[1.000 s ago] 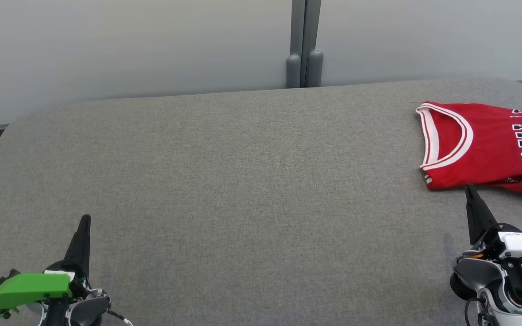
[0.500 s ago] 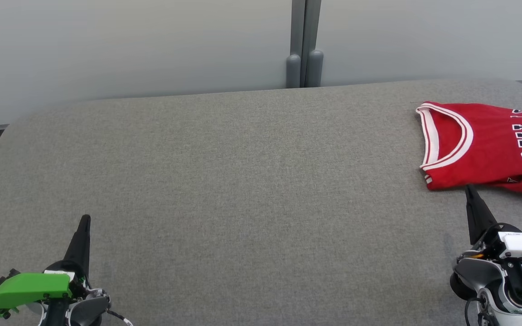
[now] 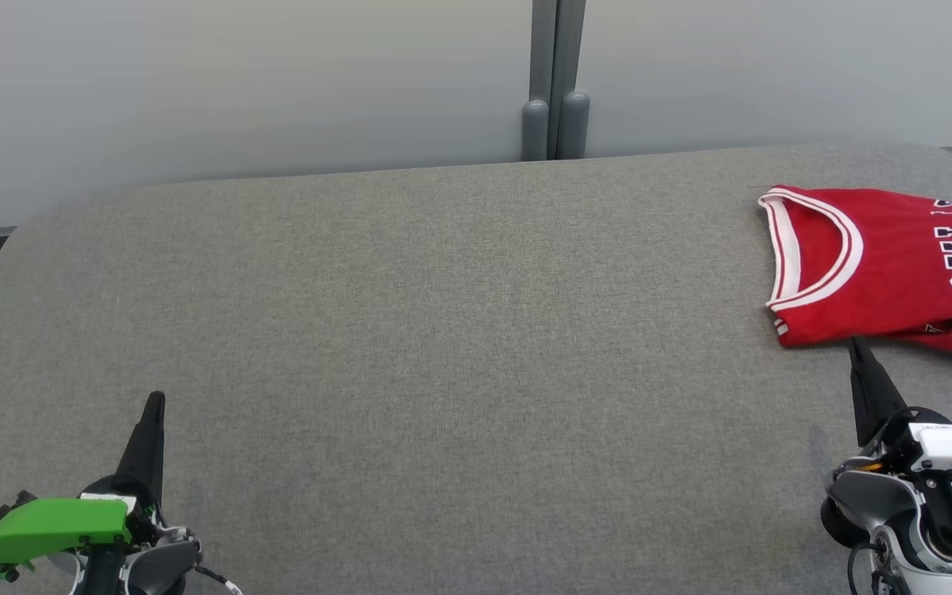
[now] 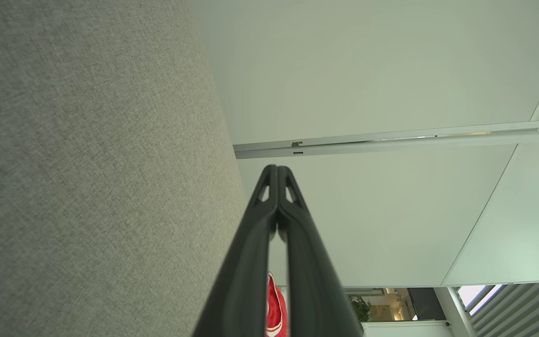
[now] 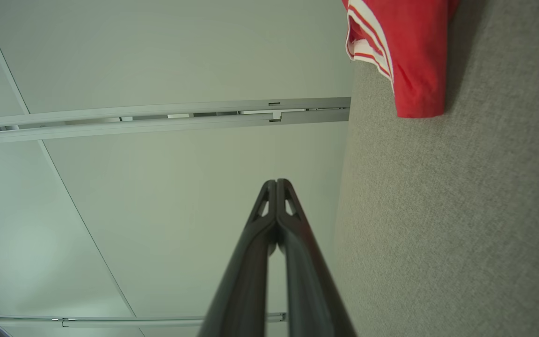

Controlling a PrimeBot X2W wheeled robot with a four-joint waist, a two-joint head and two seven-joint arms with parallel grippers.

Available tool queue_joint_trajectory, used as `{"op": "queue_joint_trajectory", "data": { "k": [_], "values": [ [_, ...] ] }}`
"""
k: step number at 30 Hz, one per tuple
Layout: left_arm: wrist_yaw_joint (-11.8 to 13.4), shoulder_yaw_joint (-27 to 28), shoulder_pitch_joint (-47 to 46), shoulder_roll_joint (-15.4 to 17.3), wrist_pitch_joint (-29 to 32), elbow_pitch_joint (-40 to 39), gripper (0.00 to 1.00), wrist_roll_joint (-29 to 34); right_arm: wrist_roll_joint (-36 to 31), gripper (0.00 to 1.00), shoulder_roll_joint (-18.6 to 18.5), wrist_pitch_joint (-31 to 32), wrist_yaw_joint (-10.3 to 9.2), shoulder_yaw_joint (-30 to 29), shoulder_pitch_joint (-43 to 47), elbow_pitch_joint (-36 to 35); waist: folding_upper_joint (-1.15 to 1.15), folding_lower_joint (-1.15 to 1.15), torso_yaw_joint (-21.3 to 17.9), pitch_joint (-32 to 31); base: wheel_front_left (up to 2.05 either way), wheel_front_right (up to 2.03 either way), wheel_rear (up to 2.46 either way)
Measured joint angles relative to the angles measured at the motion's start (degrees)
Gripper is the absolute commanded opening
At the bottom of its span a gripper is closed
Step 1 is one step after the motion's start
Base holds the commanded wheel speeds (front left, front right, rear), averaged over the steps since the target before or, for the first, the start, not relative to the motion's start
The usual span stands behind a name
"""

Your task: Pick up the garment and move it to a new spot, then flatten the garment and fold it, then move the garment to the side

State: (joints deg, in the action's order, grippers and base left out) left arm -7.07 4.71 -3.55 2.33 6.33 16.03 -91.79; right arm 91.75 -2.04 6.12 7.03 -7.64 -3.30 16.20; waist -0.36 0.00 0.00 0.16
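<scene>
At the lower left, the left gripper (image 3: 154, 402) hovers low over the grey woven-fabric tabletop (image 3: 443, 330). Its two long dark fingers are pressed together to a single point, with nothing between them; the left wrist view shows the tips (image 4: 277, 167) meeting flush. Ahead of those jaws lies a wide bare stretch of fabric, and beyond its far edge a pale panelled wall with a grey vertical post (image 3: 554, 83).

Further right, the right gripper (image 3: 854, 344) is likewise closed and empty, its tips (image 5: 277, 181) touching each other. Just beyond and slightly right of those jaws lies the red sleeveless basketball jersey with white-trimmed neckline and black lettering (image 3: 889, 264). Its near hem sits very close to the fingertips, though whether they touch is unclear. It lies well apart from the left jaws.

The jersey looks doubled over into a compact, fairly flat shape, and it sits out by the table's right edge, partly cut off by the frame. Judging from that, the flattening, folding and move aside appear done, with little or nothing left. A corner near the hem sticks out, so the fold is not perfectly tidy.
</scene>
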Motion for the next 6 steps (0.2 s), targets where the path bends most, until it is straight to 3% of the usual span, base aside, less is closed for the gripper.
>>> {"op": "queue_joint_trajectory", "data": {
  "k": [6],
  "values": [
    [0.0,0.0,0.0,0.0,0.0,0.0,0.00,0.0,0.0,0.00,0.0,0.0,0.00,0.0,0.0,0.0,0.00,0.00,0.0,0.0,0.00,0.00,0.00]
  ]
}}
